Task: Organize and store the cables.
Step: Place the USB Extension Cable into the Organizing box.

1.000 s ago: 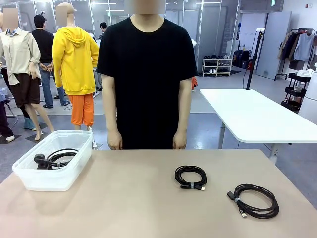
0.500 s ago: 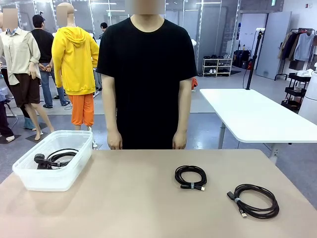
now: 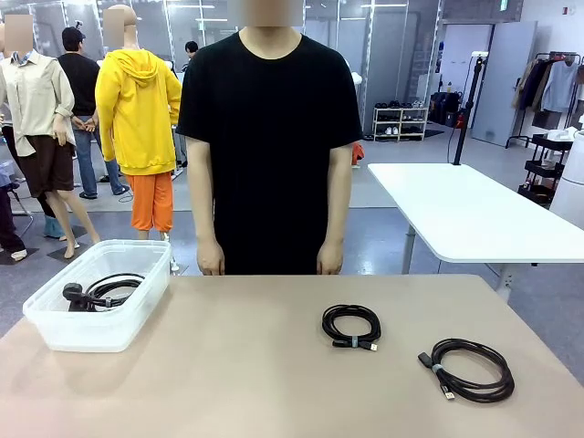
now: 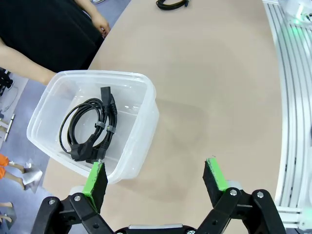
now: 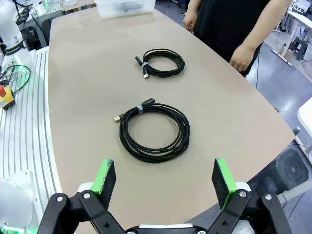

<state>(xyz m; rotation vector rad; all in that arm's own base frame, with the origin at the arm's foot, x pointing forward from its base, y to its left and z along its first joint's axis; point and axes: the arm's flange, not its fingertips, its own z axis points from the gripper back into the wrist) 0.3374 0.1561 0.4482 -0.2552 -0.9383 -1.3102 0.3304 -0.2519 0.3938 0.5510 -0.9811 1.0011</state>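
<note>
I watched the left gripper hang over the table, jaws spread wide with nothing between them. Ahead of one finger, just past its green pad, stood a clear tub. Inside it lay the boxed cable, coiled and tied, both plugs within the walls. Ahead of the gap itself was bare tabletop. The right gripper was likewise released and held nothing. Straight out from its jaws, clear of the pads, the big cable lay flat on the table in a loose round coil, its tie and plug ends on the far-left part of the loop. Farther along the same line lay the small cable, a tighter coil. A person stood at the table's edge, one hand hanging off to the right of those jaws, apart from both coils.
</note>
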